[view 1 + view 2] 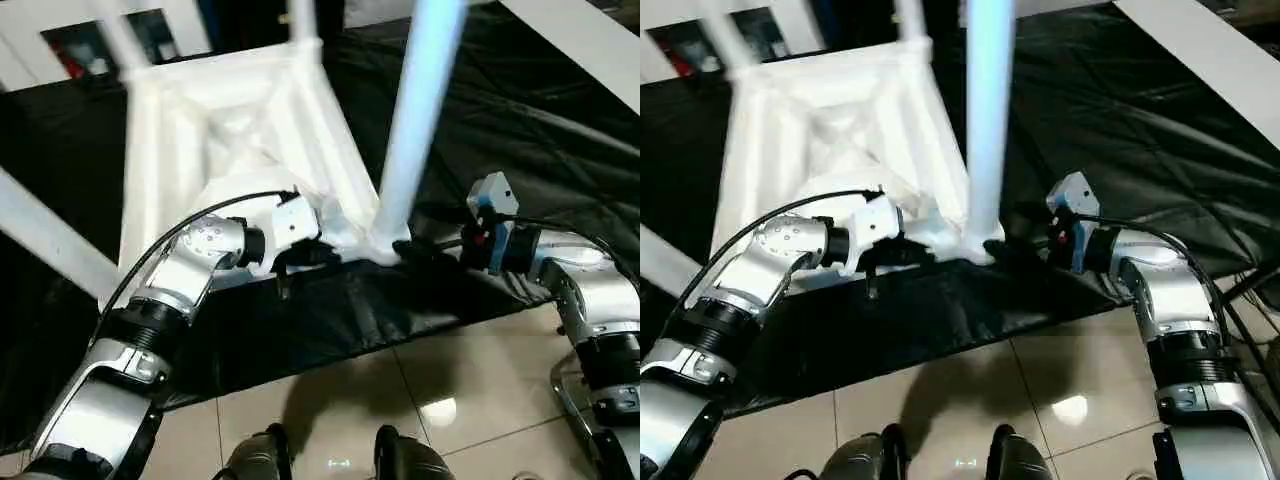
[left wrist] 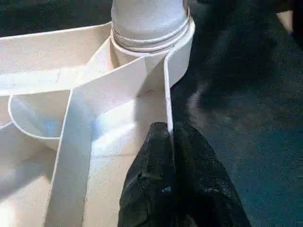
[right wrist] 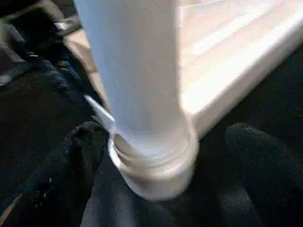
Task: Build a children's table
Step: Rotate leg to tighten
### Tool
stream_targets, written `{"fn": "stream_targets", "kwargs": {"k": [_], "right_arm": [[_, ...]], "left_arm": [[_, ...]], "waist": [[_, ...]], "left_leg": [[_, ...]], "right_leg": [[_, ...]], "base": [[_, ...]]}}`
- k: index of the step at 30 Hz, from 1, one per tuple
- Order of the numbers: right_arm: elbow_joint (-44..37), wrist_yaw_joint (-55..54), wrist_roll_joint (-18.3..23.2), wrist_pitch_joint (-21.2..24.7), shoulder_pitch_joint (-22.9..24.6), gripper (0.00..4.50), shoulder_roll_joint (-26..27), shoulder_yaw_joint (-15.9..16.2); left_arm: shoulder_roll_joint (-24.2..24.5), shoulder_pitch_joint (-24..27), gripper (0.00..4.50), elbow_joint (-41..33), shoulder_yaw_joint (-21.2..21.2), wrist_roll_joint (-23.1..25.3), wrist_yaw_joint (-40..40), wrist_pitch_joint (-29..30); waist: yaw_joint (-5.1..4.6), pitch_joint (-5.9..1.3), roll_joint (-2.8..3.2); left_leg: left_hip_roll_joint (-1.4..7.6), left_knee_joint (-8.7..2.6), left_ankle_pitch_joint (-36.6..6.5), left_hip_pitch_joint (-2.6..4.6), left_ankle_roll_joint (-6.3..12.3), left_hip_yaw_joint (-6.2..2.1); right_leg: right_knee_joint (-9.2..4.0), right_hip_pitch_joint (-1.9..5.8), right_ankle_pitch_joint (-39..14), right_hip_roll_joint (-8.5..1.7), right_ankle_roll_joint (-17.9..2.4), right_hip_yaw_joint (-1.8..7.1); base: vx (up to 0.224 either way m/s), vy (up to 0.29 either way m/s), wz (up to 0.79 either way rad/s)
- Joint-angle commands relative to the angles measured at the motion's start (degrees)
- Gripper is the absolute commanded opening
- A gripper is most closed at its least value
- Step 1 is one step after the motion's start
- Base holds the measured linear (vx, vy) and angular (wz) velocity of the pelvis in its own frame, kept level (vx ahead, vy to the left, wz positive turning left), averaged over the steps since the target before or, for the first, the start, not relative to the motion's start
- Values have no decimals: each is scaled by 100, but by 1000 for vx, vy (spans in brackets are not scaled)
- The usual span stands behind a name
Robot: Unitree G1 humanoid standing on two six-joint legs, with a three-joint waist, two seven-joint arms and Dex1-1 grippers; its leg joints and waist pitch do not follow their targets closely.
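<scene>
while the children's table (image 1: 240, 110) lies upside down on the black-covered bench (image 1: 520, 120), ribbed underside up, a white leg (image 1: 415, 120) stands in the near right corner socket (image 1: 385, 245) and other legs rise at the far corners. the left gripper (image 2: 169, 142) is pinched closed on the thin rim wall of the top just left of that socket, one finger on each side of the wall. the right gripper (image 3: 156, 189) sits at the base of the leg with its two black fingers (image 3: 71, 161) spread wide either side of the socket collar, open and not visibly pressing on it.

the step in hand looks like seating or tightening this leg. to do it well, i judge the left gripper should hold the rim firmly so the top does not slide or turn on the cloth, while the right closes squarely around the leg just above the collar, not on the ringed joint itself, and works along the leg's axis so it stays upright. the corner sits right at the near edge of the bench, so any outward pull could drag the top off it.

the bench cover is a wrinkled black sheet that may let the plastic slip. below the near edge is a glossy tiled floor (image 1: 450, 390).
</scene>
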Motion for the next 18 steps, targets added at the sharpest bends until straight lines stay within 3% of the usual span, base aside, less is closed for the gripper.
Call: {"fn": "stream_targets", "kwargs": {"k": [1, 2, 4, 6, 8, 13, 18], "right_arm": [[21, 323, 77, -127, -109, 445, -71, 100], [43, 434, 93, -160, -127, 445, -86, 115], [99, 795, 166, -190, -151, 445, -172, 175], [127, 1059, 205, -155, -154, 445, -240, 220], [190, 1290, 252, -79, -176, 429, -281, 230], [259, 1621, 359, 151, -241, 385, -347, 284], [365, 1782, 362, 123, -280, 354, -305, 304]], "left_arm": [[46, 234, 0, -67, -439, 55, -490, -25], [65, 265, 0, -125, -471, 19, -610, -51], [111, 288, 0, -134, -532, 20, -805, -191], [145, 273, 0, -99, -563, 43, -890, -289], [167, 247, 0, -66, -595, 58, -964, -364], [204, 228, 0, -87, -610, 52, -1116, -400], [213, 237, 0, -88, -637, 55, -1174, -440]], "waist": [[-28, -440, -216], [-18, -444, -198], [-27, -453, -270], [-11, -442, -259], [-3, -443, -306], [-4, -431, -349], [1, -456, -359]], "left_leg": [[338, -225, -457, 111, 1191, -39], [340, -218, -429, 101, 1177, -49], [347, -206, -379, 114, 1186, -33], [346, -191, -310, 119, 1229, -30], [341, -179, -313, 111, 1260, -25], [338, -186, -634, 113, 1056, -34], [343, -176, -593, 113, 997, -38]], "right_leg": [[-252, 385, -970, -410, -1536, 272], [-225, 392, -940, -423, -1551, 275], [-214, 383, -881, -420, -1589, 285], [-191, 371, -768, -412, -1618, 295], [-186, 378, -794, -425, -1609, 301], [-232, 370, -1378, -430, -1506, 305], [-214, 370, -1272, -433, -1506, 314]], "base": [[0, 0, 0], [0, 0, 0], [0, 0, 0], [0, 0, 0], [0, 0, 0], [0, 0, 0], [0, 0, 0]]}}
